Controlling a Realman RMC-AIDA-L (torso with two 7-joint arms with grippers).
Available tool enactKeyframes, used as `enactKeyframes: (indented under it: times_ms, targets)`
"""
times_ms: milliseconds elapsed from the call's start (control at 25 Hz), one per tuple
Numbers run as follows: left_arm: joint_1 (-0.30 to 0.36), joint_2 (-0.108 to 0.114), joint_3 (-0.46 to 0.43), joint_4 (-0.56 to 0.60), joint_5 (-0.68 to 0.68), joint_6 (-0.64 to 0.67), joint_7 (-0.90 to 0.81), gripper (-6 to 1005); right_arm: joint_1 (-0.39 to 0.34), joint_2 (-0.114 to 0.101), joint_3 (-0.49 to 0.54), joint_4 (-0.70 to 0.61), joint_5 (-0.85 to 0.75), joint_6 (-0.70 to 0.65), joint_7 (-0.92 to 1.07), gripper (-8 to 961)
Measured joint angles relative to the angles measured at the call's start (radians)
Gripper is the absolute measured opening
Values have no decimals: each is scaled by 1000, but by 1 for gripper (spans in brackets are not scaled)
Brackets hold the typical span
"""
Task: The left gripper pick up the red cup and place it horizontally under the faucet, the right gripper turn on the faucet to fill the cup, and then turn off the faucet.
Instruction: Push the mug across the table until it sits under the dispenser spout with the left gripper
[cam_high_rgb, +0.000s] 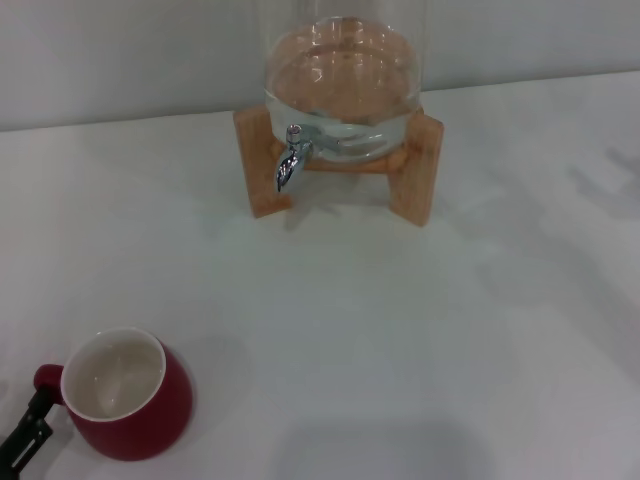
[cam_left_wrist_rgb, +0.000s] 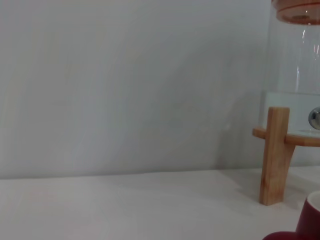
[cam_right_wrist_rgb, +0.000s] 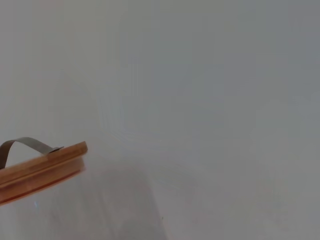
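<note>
Red cup (cam_high_rgb: 130, 395) stands upright at lower left of the head view, on the white table (cam_high_rgb: 400, 330), mouth up, white inside looks empty. Glazed ceramic by the look of it: I judge it rigid, fairly heavy for its size, slick on the outside and liable to chip if knocked or dropped. The rounded belly offers poor purchase for slim fingers. Small loop handle (cam_high_rgb: 47, 378) points toward the left edge of the frame; that, or a pinch over the rim wall, seems the safer hold. A handle grip may let the cup swing once it gains water weight.

Left gripper (cam_high_rgb: 28, 430) shows only as a black tip at the bottom left corner, just beside the handle, possibly touching it. Cannot tell whether its fingers are spread or closed, nor whether it has any hold. In the left wrist view only a sliver of cup shows at lower right.

Faucet (cam_high_rgb: 290, 160) sits in the upper middle of the head view, well apart from the cup, chrome spout curving down at the front of the glass jar (cam_high_rgb: 345, 70) on its wooden stand (cam_high_rgb: 415, 175). Jar holds water. Bare table lies below the spout.

Right gripper is not in any view; its wrist camera shows only the jar's wooden lid (cam_right_wrist_rgb: 42, 170) at lower left against a pale wall.

Pick-up not yet done, by my reading.
</note>
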Motion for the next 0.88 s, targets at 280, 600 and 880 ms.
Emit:
enactKeyframes:
  times_ms: [280,600,880]
  targets:
    - [-16,2,1,-1,2,2,-4,795,-2,0,12,5,0,14,0,780]
    - [-21,1,2,-3,2,10,-5,794,-2,0,22,10,1,16,0,780]
    - [-25,1,2,-4,1,25,-5,792,-2,0,23,13,2,18,-3,781]
